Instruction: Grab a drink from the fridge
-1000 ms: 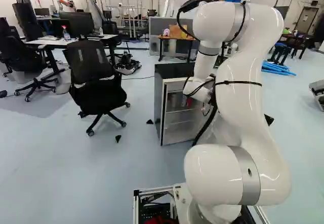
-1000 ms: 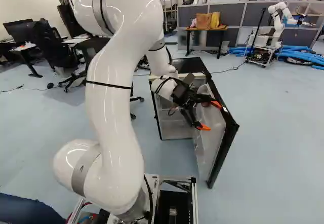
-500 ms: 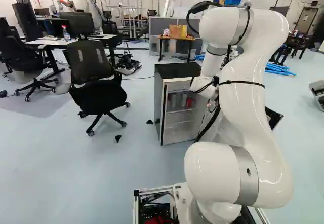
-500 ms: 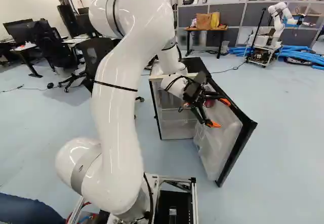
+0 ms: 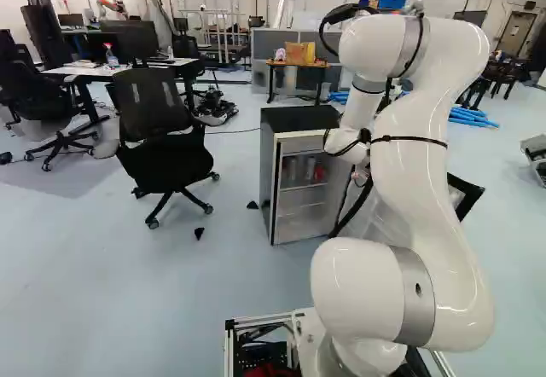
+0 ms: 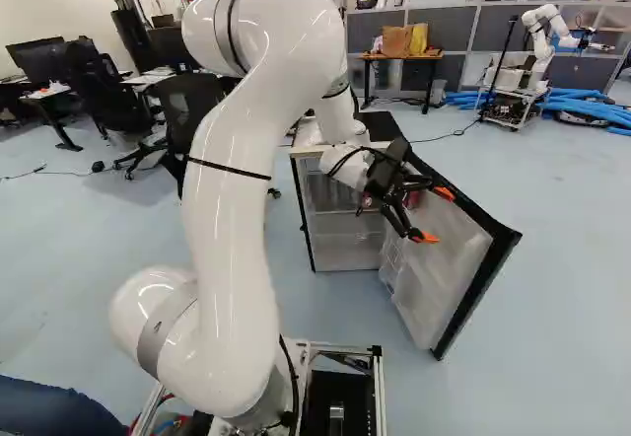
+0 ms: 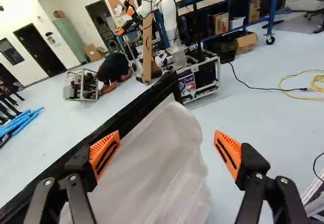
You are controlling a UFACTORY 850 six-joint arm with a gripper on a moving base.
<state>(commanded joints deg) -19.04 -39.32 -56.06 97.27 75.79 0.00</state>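
In the right base view my gripper (image 6: 434, 217) stands open at the inner side of the fridge door (image 6: 493, 276), which is swung well out from the cabinet. The wrist view shows the gripper (image 7: 167, 150) with its orange pads wide apart and nothing gripped; the door's white inner liner (image 7: 157, 165) lies beneath and partly between them. The fridge (image 5: 299, 119) has a black top. Inside it, silver cans (image 5: 295, 171) and a red can (image 5: 319, 173) stand on the upper shelf. The arm hides part of the door in the left base view.
An office chair (image 5: 162, 130) stands left of the fridge. Behind the fridge is a small table (image 5: 297, 66) with bags. Another robot (image 6: 542, 41) and blue tubes (image 6: 592, 109) are at the far right of the right base view.
The fridge door has swung further out, with the arm and open gripper shifting rightward alongside it. More of the cans shows in the left base view. The base has not moved.
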